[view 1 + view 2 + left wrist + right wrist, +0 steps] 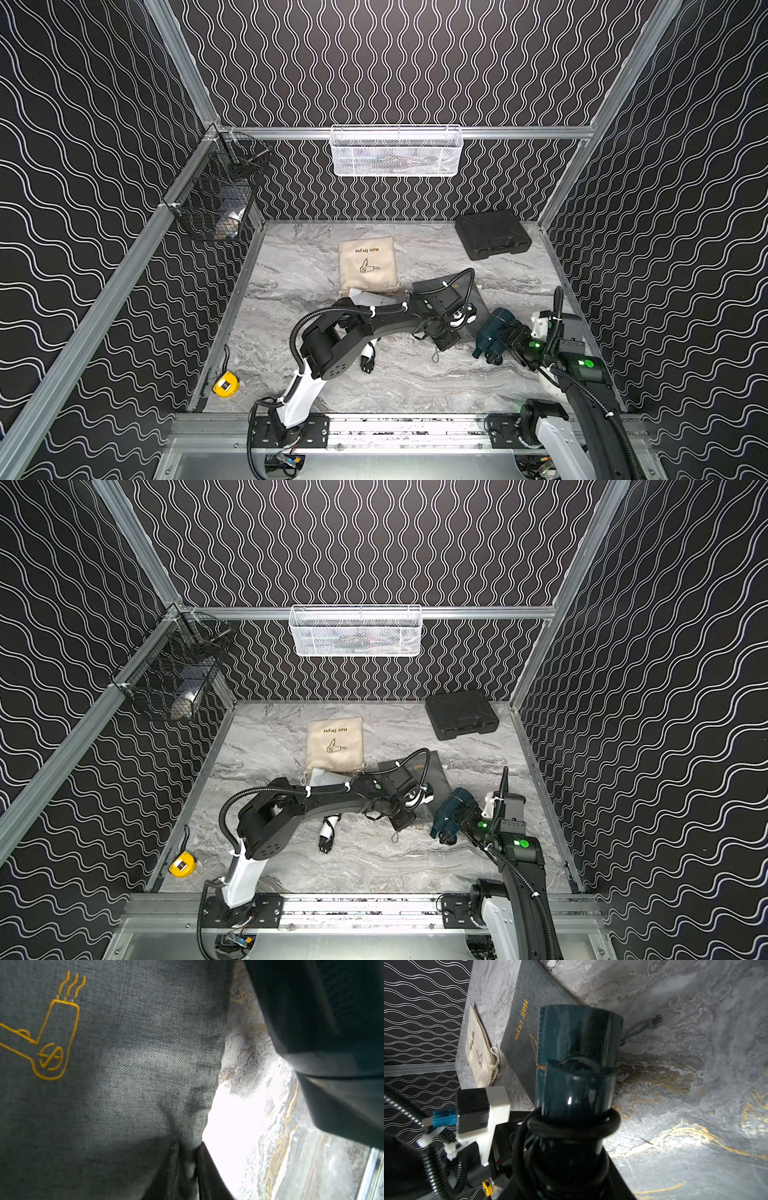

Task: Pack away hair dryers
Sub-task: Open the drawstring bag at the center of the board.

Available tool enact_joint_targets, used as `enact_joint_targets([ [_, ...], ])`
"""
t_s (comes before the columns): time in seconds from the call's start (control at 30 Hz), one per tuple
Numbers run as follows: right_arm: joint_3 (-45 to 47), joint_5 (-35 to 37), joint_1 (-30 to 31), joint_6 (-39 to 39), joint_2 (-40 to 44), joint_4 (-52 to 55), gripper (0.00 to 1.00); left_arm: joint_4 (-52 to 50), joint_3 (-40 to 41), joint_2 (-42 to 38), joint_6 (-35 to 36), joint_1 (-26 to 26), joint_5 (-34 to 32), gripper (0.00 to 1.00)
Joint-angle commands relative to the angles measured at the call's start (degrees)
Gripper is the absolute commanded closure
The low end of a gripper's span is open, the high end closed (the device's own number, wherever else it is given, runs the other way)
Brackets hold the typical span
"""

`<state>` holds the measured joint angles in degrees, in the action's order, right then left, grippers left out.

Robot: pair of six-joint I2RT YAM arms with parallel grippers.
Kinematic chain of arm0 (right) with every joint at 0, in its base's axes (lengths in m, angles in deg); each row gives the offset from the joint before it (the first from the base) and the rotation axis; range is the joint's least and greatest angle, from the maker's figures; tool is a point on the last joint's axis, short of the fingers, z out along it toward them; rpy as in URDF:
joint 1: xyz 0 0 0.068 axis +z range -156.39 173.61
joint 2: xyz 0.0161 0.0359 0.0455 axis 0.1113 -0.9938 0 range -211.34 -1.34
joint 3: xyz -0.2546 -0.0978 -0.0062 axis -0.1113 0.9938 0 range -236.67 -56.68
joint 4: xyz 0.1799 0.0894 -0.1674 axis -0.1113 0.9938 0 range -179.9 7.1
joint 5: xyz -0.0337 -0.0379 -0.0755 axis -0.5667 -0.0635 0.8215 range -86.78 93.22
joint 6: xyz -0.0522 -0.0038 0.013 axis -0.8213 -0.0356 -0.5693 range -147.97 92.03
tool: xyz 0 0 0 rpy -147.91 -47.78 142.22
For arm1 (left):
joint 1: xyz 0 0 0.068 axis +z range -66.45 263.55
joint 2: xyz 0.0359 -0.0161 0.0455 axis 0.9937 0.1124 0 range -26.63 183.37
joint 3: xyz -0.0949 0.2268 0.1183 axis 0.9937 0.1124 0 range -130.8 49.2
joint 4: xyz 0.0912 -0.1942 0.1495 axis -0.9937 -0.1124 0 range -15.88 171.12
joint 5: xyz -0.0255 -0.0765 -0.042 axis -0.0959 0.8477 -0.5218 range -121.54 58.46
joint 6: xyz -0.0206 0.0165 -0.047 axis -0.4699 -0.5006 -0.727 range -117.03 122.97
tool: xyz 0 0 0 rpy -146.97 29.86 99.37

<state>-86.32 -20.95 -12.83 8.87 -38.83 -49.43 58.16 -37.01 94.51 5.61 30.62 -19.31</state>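
The beige cloth drawstring pouch [368, 266] [334, 744] carries black print reading "Hair Dryer" above a small dryer drawing; in both top views the words read upside down. The dark grey woven cloth pouch [519, 1043] bears the same words in orange-yellow script. Only the right wrist view shows them whole, as the left arm hides most of that pouch [480, 297] from above. The left wrist view shows just its stitched dryer outline with three wavy lines.

That close view also shows what the top views hide. The left gripper [187, 1165] has its dark fingers [204, 1167] nearly pressed together on a puckered fold at the edge of the grey pouch [135, 1064].

The right gripper [513, 338] [469, 818] is clamped on the dark teal plastic hair dryer [498, 328] [455, 808], just beside the grey pouch. In the right wrist view its cord-wound handle is nearest the camera and its barrel [577, 1043] reaches toward the pouch. I cannot tell whether it touches the grey marble-patterned tabletop [291, 266].

The white plastic hair dryer [368, 299] [328, 777] lies under the left arm. Its body is by the beige pouch's mouth, its long axis runs toward the near edge, and it ends in a black plug [367, 368].

A black hard plastic case [492, 235] sits at the far right corner.
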Motion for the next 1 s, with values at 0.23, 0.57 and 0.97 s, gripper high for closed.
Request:
enact_joint_targets([
  [0.23,-0.7,-0.7,0.0,-0.3,0.1,-2.6,0.97,0.4,-0.7,-0.2,-1.4,0.6,1.1,0.98],
  [0.57,1.0,-7.1,0.0,0.3,-0.3,-8.6,1.0,6.1,1.5,-4.1,-8.1,4.1,1.2,1.0],
  [0.97,3.7,-11.8,1.2,-2.2,3.4,-15.6,1.0,15.0,3.0,-6.9,-18.1,8.4,6.6,1.0],
])
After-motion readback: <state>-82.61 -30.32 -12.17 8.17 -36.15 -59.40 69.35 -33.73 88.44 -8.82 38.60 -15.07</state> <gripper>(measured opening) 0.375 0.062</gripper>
